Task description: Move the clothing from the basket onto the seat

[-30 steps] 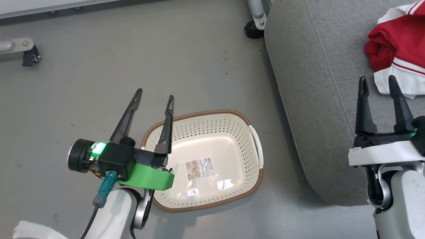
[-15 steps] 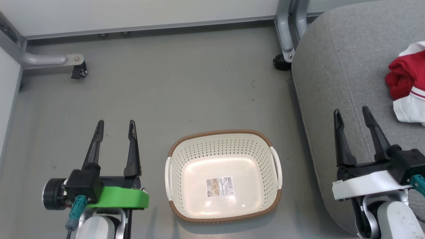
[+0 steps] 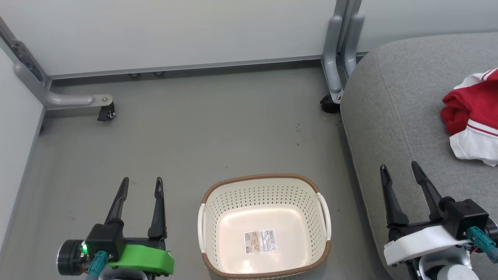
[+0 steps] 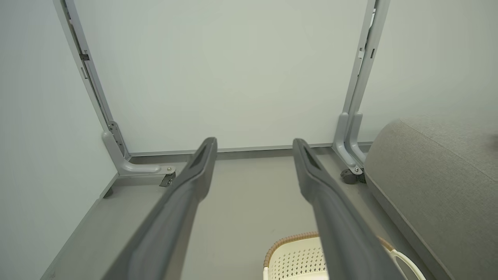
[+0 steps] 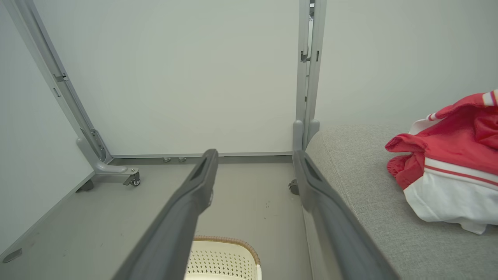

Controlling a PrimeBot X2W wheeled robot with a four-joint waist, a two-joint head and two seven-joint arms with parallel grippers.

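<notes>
Clothing [image 3: 469,112] lay on seat [image 3: 389,97] at 2 o'clock, basket [image 3: 233,202] bare; fingers of left gripper [image 3: 142,181] and right gripper [image 3: 398,166] released; advised parking clear.

The grey floor [image 3: 218,128] carries the basket [image 3: 258,177], which stands upright between the left fingers [image 3: 158,210] and the right fingers [image 3: 390,202], level with their bases. Well beyond the left fingers' tips, 1 frame castor [image 3: 106,113] rests on the floor. A second castor [image 3: 328,105] rests beyond the basket, touching the seat's corner. The seat [image 3: 389,109] lies under the right fingers. On it, beyond and right of those 2 fingers, the red and white clothing [image 3: 470,112] lies crumpled.
</notes>
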